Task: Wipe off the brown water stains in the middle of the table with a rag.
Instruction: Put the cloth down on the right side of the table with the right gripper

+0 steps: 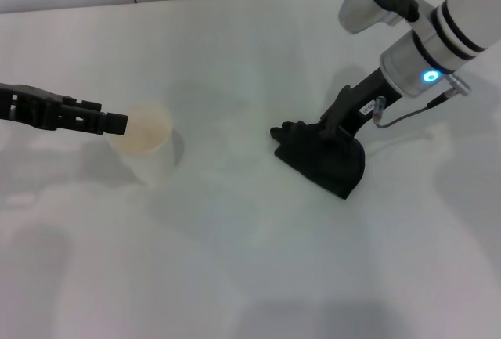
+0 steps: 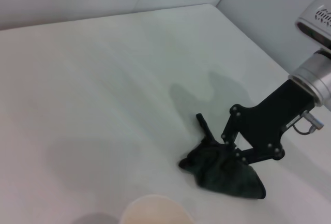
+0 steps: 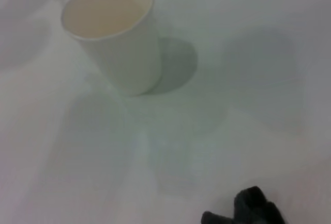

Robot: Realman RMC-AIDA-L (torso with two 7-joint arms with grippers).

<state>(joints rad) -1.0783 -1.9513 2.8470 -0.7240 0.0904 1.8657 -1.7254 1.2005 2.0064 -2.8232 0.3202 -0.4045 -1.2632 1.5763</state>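
Big white desk [image 1: 250,276] filling pretty much the whole head view. Black rag [image 1: 325,163] sitting right of centre, bunched up and pressed flat against the surface. Right pincer [image 1: 317,139] down on top of it, arm coming in from the upper right with a blue light glowing on the wrist. From the left wrist view, same right pincer [image 2: 220,149] planted into the rag [image 2: 225,175] – one black finger [image 2: 203,125] poking out beside the cloth, linkage angled down, looks clamped on the fabric rather than hovering over it.

Over on the left, left pincer [image 1: 109,122] reaching in level, tip right at the rim of a white paper cup [image 1: 145,147]. Can't tell whether that one is spread or closed – just a dark bar from this angle. Cup standing upright, inside looking faintly tan, well apart from the rag with bare desk between.

Right wrist view: cup [image 3: 116,38] upright with its shadow beside it, only a corner of the rag [image 3: 248,208] peeking in at the edge.

Brown stain – can't make one out anywhere on the desk.
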